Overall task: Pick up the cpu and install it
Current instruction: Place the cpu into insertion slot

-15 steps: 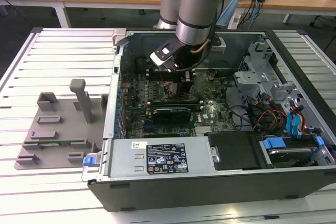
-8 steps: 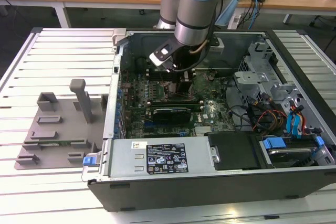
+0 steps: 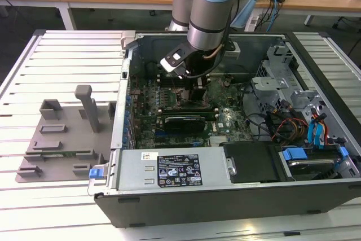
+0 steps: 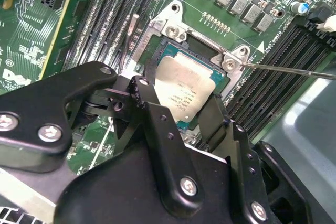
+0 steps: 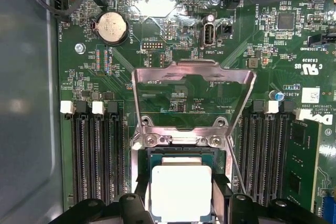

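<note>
At the motherboard socket (image 4: 202,39), cpu (image 4: 186,85) clasped in the gripper (image 4: 176,100)

The cpu (image 4: 184,85) lies in the socket (image 4: 202,39) between memory slots (image 4: 273,72); the tray fixture (image 3: 62,145) lies at the exterior view's left of the case (image 3: 225,201).

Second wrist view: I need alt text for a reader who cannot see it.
The cpu, silver top up, sits between the black jaws of the gripper, which are closed on two opposite edges of it, right at the open socket on a green motherboard. Rows of dark memory slots run on either side of the socket.
</note>
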Available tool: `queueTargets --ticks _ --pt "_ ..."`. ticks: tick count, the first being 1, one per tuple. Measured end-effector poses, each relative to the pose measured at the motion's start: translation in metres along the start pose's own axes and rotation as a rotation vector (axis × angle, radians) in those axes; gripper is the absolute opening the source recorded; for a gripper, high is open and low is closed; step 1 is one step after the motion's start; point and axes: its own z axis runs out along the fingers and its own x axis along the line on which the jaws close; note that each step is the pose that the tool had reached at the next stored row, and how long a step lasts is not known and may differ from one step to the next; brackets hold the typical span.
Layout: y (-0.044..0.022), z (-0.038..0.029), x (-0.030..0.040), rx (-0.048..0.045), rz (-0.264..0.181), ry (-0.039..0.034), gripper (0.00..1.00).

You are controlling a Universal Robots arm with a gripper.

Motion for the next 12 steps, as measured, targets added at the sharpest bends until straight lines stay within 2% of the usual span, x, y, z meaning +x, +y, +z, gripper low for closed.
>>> queueTargets --ticks 1,2,9,12 --pt "0.0001 0.0002 0.0001 -0.0003 0.0 0.0007 0.56" --pt "0.0001 0.0003 0.0001 -0.0003 0.0 0.0006 0.63" --pt "0.0 0.0001 -0.0032 -0.0001 0.0 0.0002 0.63" --pt "-0.0001 -0.0018 0.0005 0.0 0.0 0.0 0.63"
